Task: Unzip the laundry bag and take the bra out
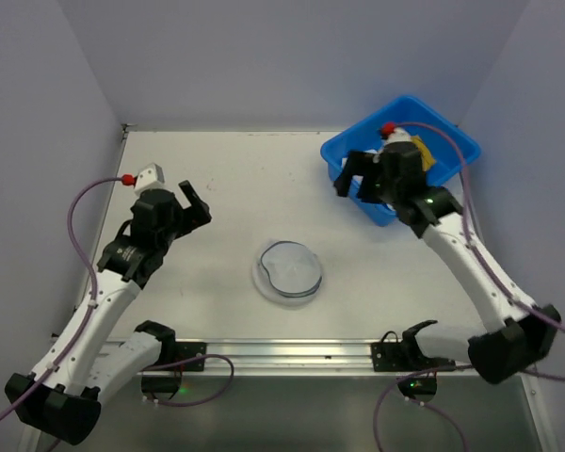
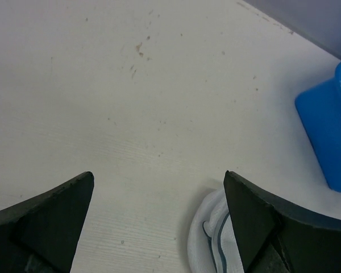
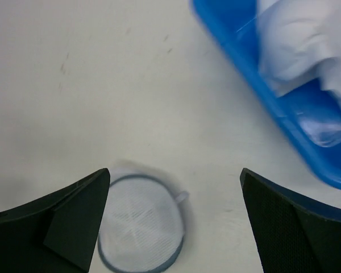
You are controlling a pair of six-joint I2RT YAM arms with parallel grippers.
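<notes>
The bag (image 1: 288,270) lies flat in the middle of the table (image 1: 217,160), round and white with a dark rim, and nothing is touching it. It looks zipped shut to me, and I cannot tell what is inside. The left gripper (image 2: 158,181) hangs off to the left of the bag with its fingers spread wide and nothing in them. The right gripper (image 3: 175,173) is wide too and holds nothing. It hangs over the near edge of the blue tub (image 1: 452,127), well away from the bag. I think the bag is light and will slide if one arm tugs the zip while the other arm is not pressing it down. The little tab (image 3: 182,197) on the rim is small, so fat fingers may miss it or grab mesh, and the mesh could snag in the zip. The right arm could bump the tub when it swings over, since it is so close to it. The table is white and smooth, with a few tiny brown specks and a metal rail along the near edge. The tub sits in the far right corner with white stuff in it. Plain pale walls stand on three sides.
</notes>
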